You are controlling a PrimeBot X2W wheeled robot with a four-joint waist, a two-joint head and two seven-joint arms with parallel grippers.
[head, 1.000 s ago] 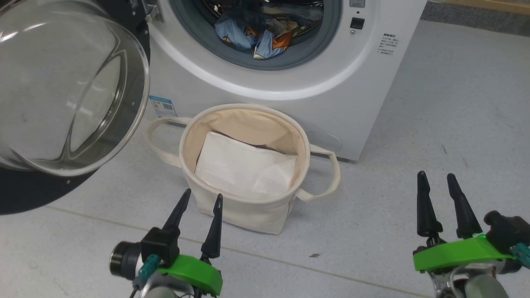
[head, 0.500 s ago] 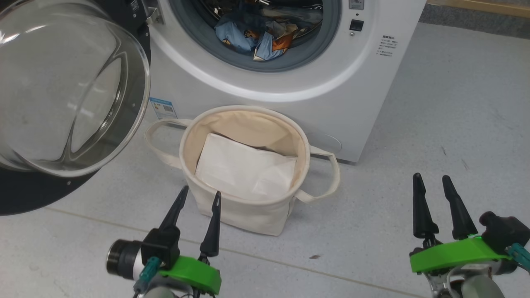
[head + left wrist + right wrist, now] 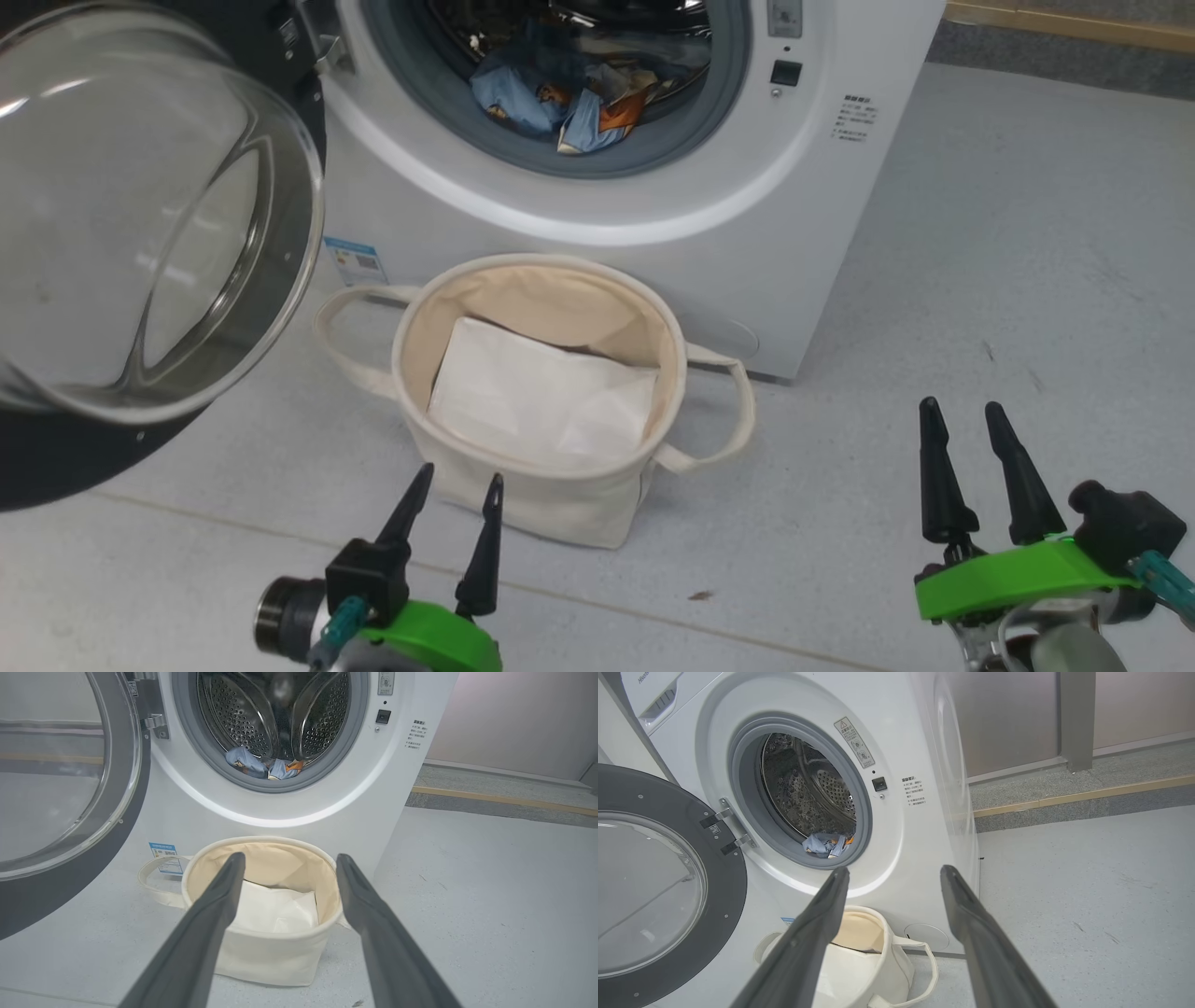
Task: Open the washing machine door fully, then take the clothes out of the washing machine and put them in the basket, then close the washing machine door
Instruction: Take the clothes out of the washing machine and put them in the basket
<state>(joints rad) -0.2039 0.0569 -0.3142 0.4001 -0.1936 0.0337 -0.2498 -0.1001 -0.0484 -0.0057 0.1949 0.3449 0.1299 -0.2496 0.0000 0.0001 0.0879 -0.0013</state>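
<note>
Hovering well above the floor, the left gripper (image 3: 459, 472) and right gripper (image 3: 960, 404) both stand wide and empty. The clothes (image 3: 569, 98) lie in the washing machine (image 3: 653, 271) drum, straight beyond the basket (image 3: 541, 495), their long axis crosswise. The washing machine door (image 3: 140, 233) hangs open at left. The left arm is nearer.

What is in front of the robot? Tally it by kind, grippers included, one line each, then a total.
washing machine: 1
washing machine door: 1
basket: 1
clothes bundle: 1
white folded sheet: 1
grippers: 2, left gripper and right gripper
Total: 7
</note>
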